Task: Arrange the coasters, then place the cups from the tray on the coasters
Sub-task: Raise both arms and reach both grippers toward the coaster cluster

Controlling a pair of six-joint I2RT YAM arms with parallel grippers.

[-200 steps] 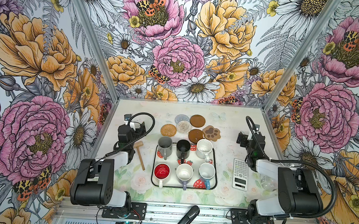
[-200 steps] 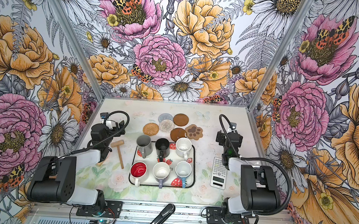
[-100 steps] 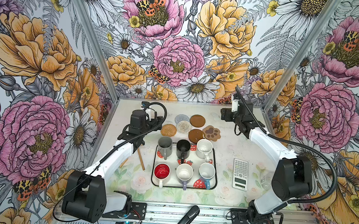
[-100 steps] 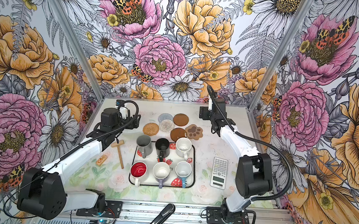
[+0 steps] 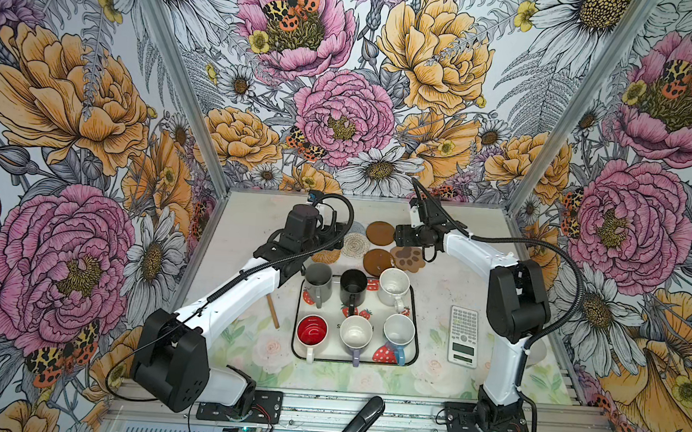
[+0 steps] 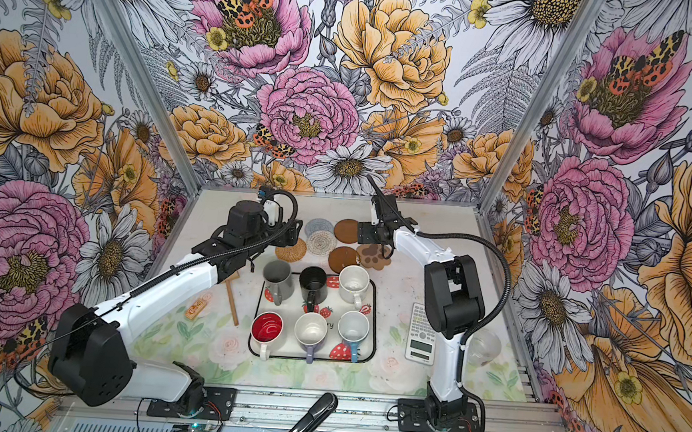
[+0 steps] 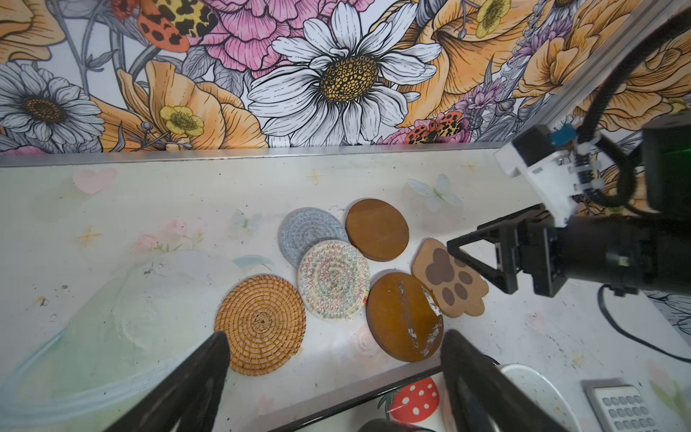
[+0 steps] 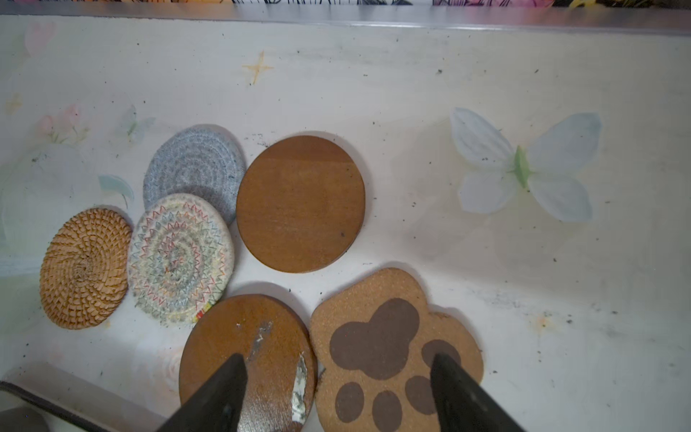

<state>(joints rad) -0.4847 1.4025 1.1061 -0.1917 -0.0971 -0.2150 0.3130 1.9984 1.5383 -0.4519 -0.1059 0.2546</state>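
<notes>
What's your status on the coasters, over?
Left gripper open, right gripper open, both empty over coasters. Bunched, cream coaster overlapping grey-blue coaster. Six cups on tray. Nothing blocking.

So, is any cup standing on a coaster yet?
No, all six cups stand on the tray, and the coasters beyond it lie bare.

White calculator [image 5: 463, 335], right of centre in both top views. Clear glass jar [image 6: 484, 347], further right. Wooden stick [image 6: 232, 303] and small orange block [image 6: 198, 311], left of centre. Black handheld device [image 5: 359, 424], bottom centre, across the metal rail [image 5: 405, 413]. Floral wall panels [image 5: 343, 112] fill the upper frame.
</notes>
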